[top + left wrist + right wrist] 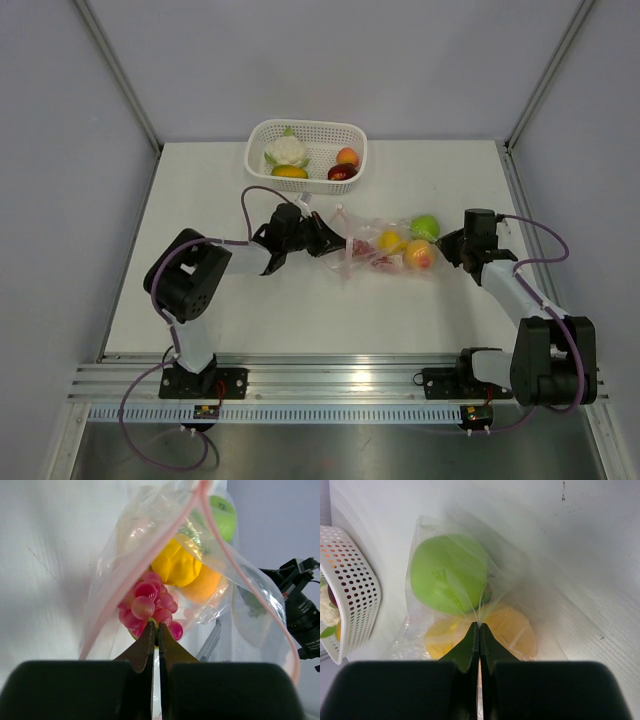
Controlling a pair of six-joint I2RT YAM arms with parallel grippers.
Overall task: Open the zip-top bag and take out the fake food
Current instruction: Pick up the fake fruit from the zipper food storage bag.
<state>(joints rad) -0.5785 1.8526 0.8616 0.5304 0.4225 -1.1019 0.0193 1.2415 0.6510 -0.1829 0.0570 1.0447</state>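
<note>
Bag (362, 230) pinched at one end: left end effector (157, 626) grips the grapes' stem through the mouth, right end effector (479, 626) the bottom.

Lab test cell, white table (300, 310), aluminium rail (330, 374)

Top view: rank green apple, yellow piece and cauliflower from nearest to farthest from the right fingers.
1. Green apple, in the bag, beside the right fingers.
2. Yellow piece, mid-bag, further left.
3. Cauliflower, in the basket at the far edge.
</note>
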